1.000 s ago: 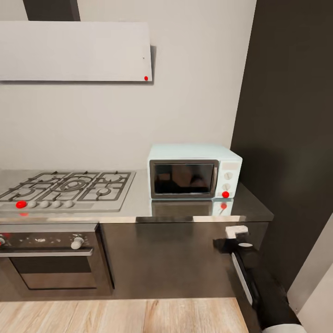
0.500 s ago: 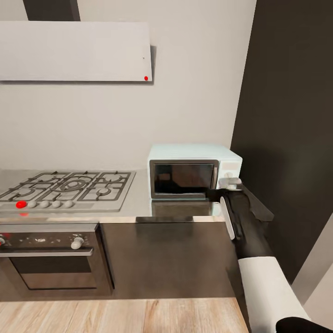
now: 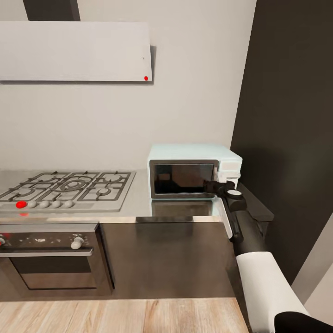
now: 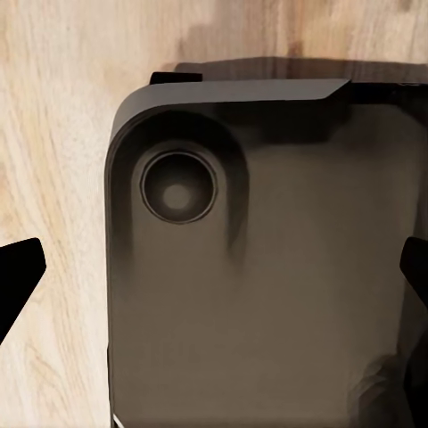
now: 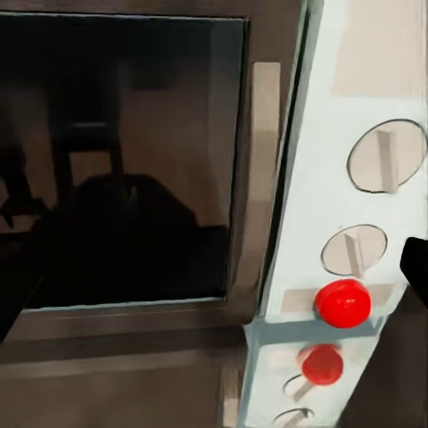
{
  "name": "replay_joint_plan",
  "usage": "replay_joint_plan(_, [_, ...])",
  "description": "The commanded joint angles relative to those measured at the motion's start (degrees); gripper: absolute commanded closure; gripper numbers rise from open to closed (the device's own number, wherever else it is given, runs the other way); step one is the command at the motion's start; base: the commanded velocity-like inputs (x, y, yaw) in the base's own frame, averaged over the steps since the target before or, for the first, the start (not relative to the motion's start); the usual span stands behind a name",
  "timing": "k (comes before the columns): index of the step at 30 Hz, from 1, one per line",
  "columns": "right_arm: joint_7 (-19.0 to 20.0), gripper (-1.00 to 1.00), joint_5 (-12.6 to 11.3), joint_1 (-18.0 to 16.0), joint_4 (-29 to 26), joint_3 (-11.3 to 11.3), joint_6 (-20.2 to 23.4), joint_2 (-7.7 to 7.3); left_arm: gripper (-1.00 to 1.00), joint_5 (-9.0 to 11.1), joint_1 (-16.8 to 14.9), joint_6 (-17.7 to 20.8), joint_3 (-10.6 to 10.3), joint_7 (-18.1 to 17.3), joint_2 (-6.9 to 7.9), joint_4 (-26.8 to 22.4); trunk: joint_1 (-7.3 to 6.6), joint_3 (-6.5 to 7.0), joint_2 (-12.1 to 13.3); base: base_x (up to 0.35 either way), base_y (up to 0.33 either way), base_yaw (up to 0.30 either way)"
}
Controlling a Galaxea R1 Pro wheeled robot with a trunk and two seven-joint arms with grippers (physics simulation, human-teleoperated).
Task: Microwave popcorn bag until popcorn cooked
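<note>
Right black two-finger gripper (image 3: 216,185) up at front of small pale blue-mint microwave (image 3: 194,171), close to seam between black-framed dark glass door (image 3: 183,178) and white side panel w/ two knobs (image 5: 343,178). Finger tips in right wrist view sit wide apart at frame edges, nothing between them: spread open, empty. Vertical grey door handle strip (image 5: 252,178) just beside panel edge, red round button (image 5: 343,303) below lower knob.

Left gripper (image 4: 214,259): dark finger tips at far edges of left wrist view, so open & empty, hanging over dark robot base part (image 4: 267,267) and light wood plank floor (image 4: 53,134).

Microwave door shut. Brown popcorn bag not made out on stretch of grey metallic countertop (image 3: 138,203) beside microwave; gas hob (image 3: 64,187) further along from microwave, away from dark tall cabinet (image 3: 286,115).

Step in hand, prob.: opening microwave door before fetching bag. Next move calls for lining fingers up on handle strip at door's panel-side edge, closing on it, then pulling outward in arc. Care needed not to bump knobs or red button on panel.
</note>
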Motion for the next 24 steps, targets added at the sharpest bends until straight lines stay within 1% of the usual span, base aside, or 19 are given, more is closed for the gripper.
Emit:
replay_joint_plan(1, [0.79,-1.0,0.52,-0.04,-0.01,-0.09,0.28,-0.72,-1.0,0.15,-0.01,-0.14,0.06,0.05,-0.01,-0.01,0.0,-0.06,-0.03,0.0,0.0,0.0])
replay_joint_plan(2, [1.42,-1.0,0.5,-0.04,0.04,-0.1,0.22,-1.88,-1.0,0.15,-0.02,-0.14,0.06,0.08,-0.01,-0.01,0.0,-0.06,-0.03,0.0,0.0,0.0])
replay_joint_plan(4, [1.68,-1.0,0.47,-0.04,0.08,-0.1,0.2,-2.43,-1.0,0.15,-0.02,-0.14,0.06,0.09,-0.01,-0.01,0.0,-0.06,-0.03,0.0,0.0,0.0])
replay_joint_plan(6, [1.81,-1.0,0.48,-0.04,1.31,-0.11,0.14,-2.72,-1.0,0.15,-0.02,-0.14,0.06,0.09,-0.01,-0.01,0.0,-0.06,-0.03,0.0,0.0,0.0])
replay_joint_plan(10, [1.82,-1.0,0.54,-0.04,2.83,-0.49,0.1,-2.81,-1.0,0.15,-0.02,-0.14,0.03,0.07,-0.01,-0.03,0.0,-0.06,-0.03,0.0,0.0,0.0])
replay_joint_plan(13, [2.0,-1.0,0.63,-0.04,2.97,-2.26,0.01,-2.82,-1.0,0.15,-0.02,-0.14,0.06,0.14,0.0,-0.09,0.0,-0.06,-0.03,0.0,0.0,0.0])
replay_joint_plan(18, [2.11,-1.0,0.45,-0.04,3.05,-2.48,0.0,-2.83,-1.0,0.17,0.0,-0.06,0.0,0.18,0.0,-0.03,0.0,-0.06,-0.03,0.024,0.0,0.0])
replay_joint_plan(24, [2.12,-1.0,0.41,-0.04,3.07,-2.48,0.0,-2.82,-1.0,0.2,-0.02,-0.05,-0.02,0.18,0.08,-0.01,0.0,-0.06,-0.03,0.193,0.0,0.0])
